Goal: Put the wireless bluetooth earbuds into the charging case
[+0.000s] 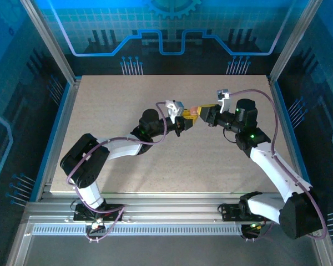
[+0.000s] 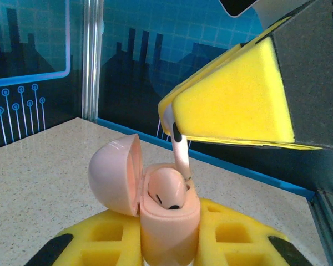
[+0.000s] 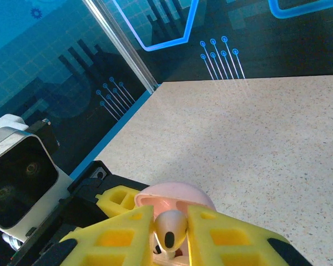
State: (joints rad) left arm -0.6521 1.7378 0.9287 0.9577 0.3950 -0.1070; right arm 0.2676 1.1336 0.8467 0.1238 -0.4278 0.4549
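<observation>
The right pincer (image 3: 171,219) pinches a pale pink earbud (image 3: 168,231) by its head, stem aimed down at the open charging case (image 2: 169,221), which the left pincer (image 2: 169,249) clamps over the desk (image 2: 39,166). Both look feather-light, hard and glossy, so likely slippery. The bulbous head seems the safest hold, leaving the thin stem free to slide in.

left arm (image 1: 119,147) and right arm (image 1: 269,163) reach inward; left gripper (image 1: 187,118) and right gripper (image 1: 202,113) face closely, both clamped.
</observation>
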